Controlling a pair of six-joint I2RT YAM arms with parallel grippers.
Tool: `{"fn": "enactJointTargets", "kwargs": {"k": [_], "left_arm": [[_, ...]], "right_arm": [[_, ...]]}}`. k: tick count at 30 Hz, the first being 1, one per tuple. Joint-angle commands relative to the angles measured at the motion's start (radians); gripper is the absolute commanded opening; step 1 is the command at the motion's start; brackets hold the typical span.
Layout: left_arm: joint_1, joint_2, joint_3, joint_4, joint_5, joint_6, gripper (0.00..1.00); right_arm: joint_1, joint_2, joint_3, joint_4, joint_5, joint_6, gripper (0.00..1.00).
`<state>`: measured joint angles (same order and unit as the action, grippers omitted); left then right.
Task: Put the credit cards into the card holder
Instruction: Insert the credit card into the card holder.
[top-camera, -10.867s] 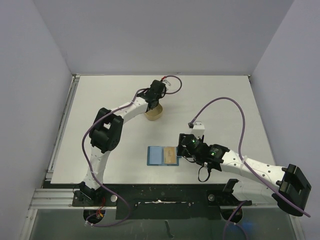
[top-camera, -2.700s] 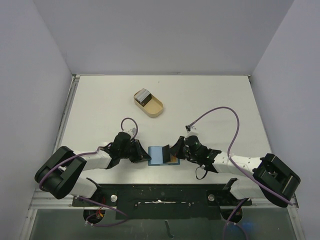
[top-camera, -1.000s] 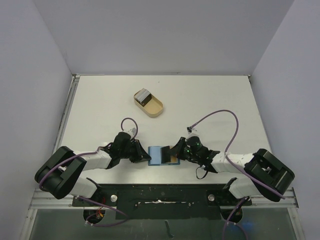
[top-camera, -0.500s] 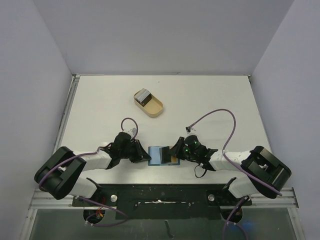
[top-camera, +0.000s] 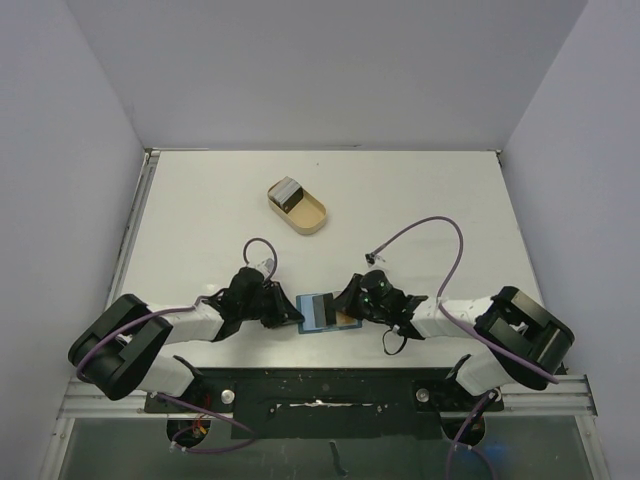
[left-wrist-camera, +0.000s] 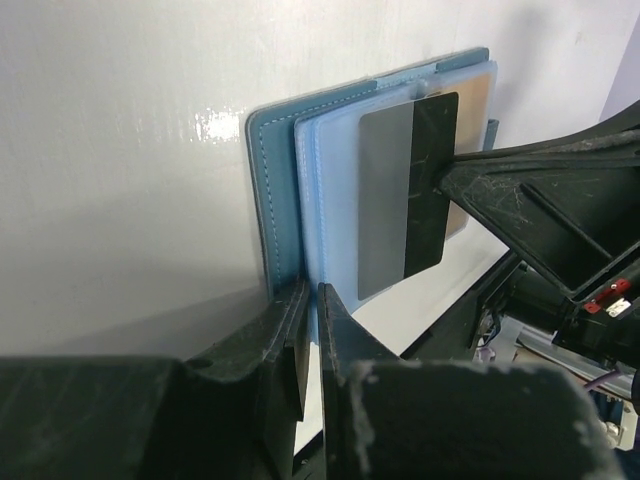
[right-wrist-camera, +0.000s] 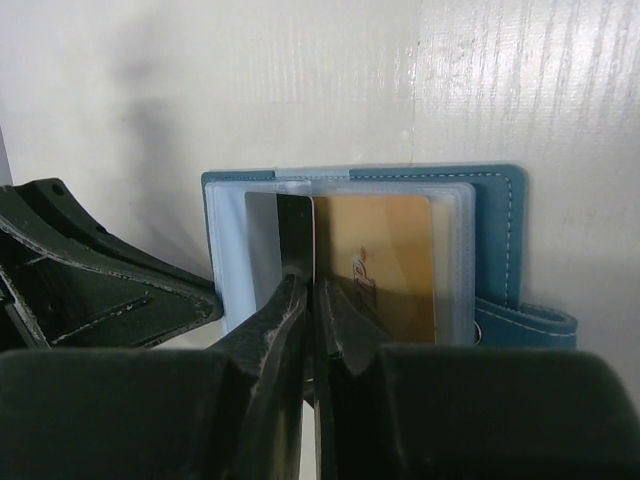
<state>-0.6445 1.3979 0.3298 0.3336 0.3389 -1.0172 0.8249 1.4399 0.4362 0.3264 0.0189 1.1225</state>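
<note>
You have brought the grey and black card down over the card holder. A moment ago, in the top view, it stood more on its edge at the right side of the holder. Now it lies nearly flat across the middle of the open holder, and its grey half and its black half both show.

Your right gripper is pinched on the edge of this card. Your left gripper is clenched on the left edge of the holder and pins it to the table. The holder itself has not moved; it lies open near the front edge, between the two arms.

An orange card already sits in a clear pocket on the right half. I cannot tell if the grey and black card has entered a pocket or only rests on top, so I judge this step not finished. More cards wait in the tray far behind, so the task is about halfway at most.
</note>
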Motion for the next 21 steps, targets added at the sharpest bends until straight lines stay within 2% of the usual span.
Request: {"fn": "enactJointTargets", "kwargs": {"k": [1,7,12,17,21], "left_arm": [[-0.027,-0.017,-0.024,0.074,-0.010,-0.038,0.08],[-0.043,-0.014,-0.026,0.104,-0.022,-0.066,0.08],[-0.042,-0.057,-0.015,0.051,-0.051,-0.058,0.14],[-0.034,-0.099,-0.002,-0.005,-0.081,-0.044,0.18],[-0.029,-0.108,0.006,-0.031,-0.093,-0.032,0.21]], "right_arm": [[0.025,-0.010,0.002,-0.013,0.045,0.014,0.04],[0.085,0.010,0.107,-0.162,0.085,-0.055,0.18],[0.093,-0.005,0.127,-0.223,0.101,-0.078,0.30],[0.101,0.019,0.155,-0.242,0.091,-0.105,0.32],[0.102,0.035,0.160,-0.201,0.056,-0.129,0.27]]}}
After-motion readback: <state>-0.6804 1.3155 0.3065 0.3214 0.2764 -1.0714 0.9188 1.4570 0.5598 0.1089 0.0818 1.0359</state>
